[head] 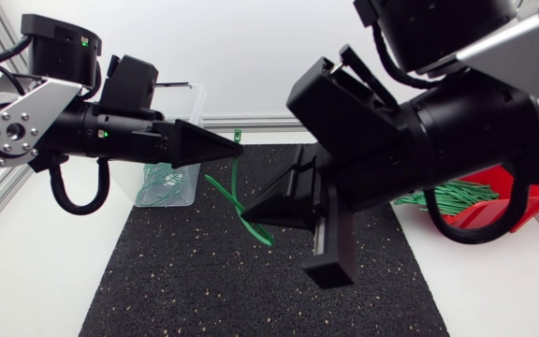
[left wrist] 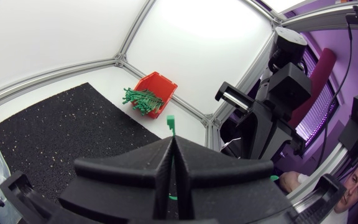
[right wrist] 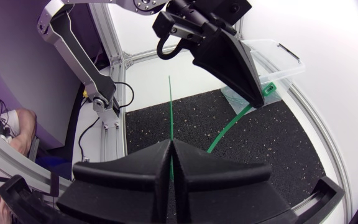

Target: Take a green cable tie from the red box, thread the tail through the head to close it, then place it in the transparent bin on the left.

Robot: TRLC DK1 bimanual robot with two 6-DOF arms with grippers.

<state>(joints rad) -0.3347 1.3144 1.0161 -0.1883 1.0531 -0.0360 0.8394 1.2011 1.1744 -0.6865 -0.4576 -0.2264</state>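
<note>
**Green tie pinched by both grippers above mat**

Tie (head: 236,178): thin green strip, bowed in an arc in mid-air over the black mat (head: 204,281). Its head end pokes out of the left gripper (head: 227,146), whose fingers are pressed together on it. The tail runs straight out past the right gripper (head: 251,213), also pinching it, and points toward the bin (head: 193,103). More ties lie in the red box (head: 522,198).

Left jaws and right jaws pinch one green cable tie (head: 236,173).

A black speckled mat (head: 204,281) lies across the white table (head: 494,300).
</note>
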